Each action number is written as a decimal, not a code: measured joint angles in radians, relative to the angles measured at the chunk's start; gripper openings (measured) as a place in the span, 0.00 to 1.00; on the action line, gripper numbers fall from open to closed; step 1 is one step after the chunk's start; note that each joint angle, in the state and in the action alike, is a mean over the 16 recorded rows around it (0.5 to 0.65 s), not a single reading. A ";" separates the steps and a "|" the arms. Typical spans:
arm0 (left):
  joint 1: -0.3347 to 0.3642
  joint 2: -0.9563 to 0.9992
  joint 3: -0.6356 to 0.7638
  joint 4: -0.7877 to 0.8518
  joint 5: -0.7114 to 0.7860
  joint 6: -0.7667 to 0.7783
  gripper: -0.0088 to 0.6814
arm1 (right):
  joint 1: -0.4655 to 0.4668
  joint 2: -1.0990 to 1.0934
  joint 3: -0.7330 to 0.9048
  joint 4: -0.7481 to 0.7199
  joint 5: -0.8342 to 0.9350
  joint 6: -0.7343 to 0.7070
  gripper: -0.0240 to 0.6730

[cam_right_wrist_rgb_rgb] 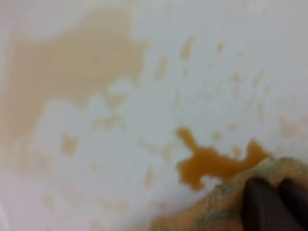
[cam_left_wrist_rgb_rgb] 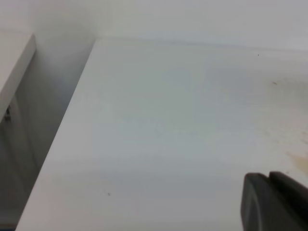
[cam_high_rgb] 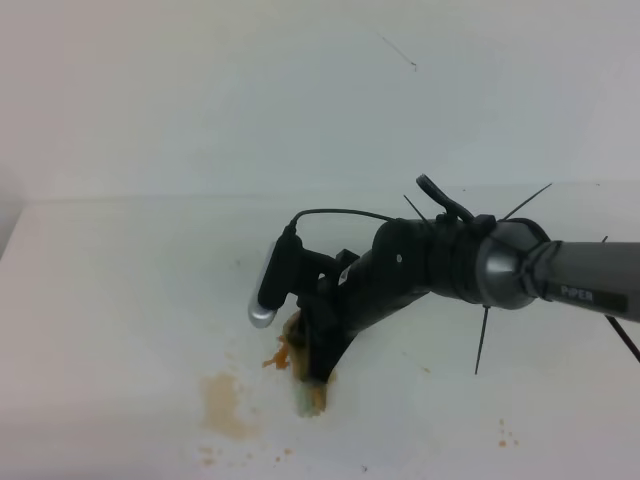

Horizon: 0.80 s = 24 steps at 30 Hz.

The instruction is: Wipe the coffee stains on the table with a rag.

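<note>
You have the small tan-brown ribbed rag (cam_right_wrist_rgb_rgb: 226, 204) pressed onto the plain white matte table (cam_high_rgb: 120, 300), just in front of the middle of the exterior high view, where only slivers of it show above and below the right arm's tip. In the right wrist view its coarse weave, with a greyish-green tinge, fills the lower right corner, and its upper edge touches the darkest part of the coffee stains (cam_right_wrist_rgb_rgb: 207, 163) — an orange-brown lobed puddle. Beyond that puddle lies a scatter of small pale spots, and further up and to the left a broad, paler tan smear (blurred in this view, so its outline is soft).

Your black right gripper (cam_high_rgb: 318, 375) points down onto the rag with its jaws closed almost fully together; the two dark fingertips (cam_right_wrist_rgb_rgb: 262, 207) sit side by side on the cloth. They seem to pinch a fold of it, though the blur leaves the contact itself unclear.

In the exterior high view a pale tan patch lies on the table to the left of the gripper, and tiny brown specks lie well apart to the right.

Your left gripper (cam_left_wrist_rgb_rgb: 276, 202) shows only as a dark corner over bare table — whether it is open you cannot tell.
</note>
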 joint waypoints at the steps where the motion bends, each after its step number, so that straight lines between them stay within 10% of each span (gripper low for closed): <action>1: 0.000 0.000 0.000 0.000 0.000 0.000 0.01 | 0.001 0.006 -0.012 0.005 0.003 0.000 0.06; 24: 0.000 0.000 0.000 0.000 0.000 0.000 0.01 | 0.000 0.078 -0.107 -0.229 0.103 0.201 0.06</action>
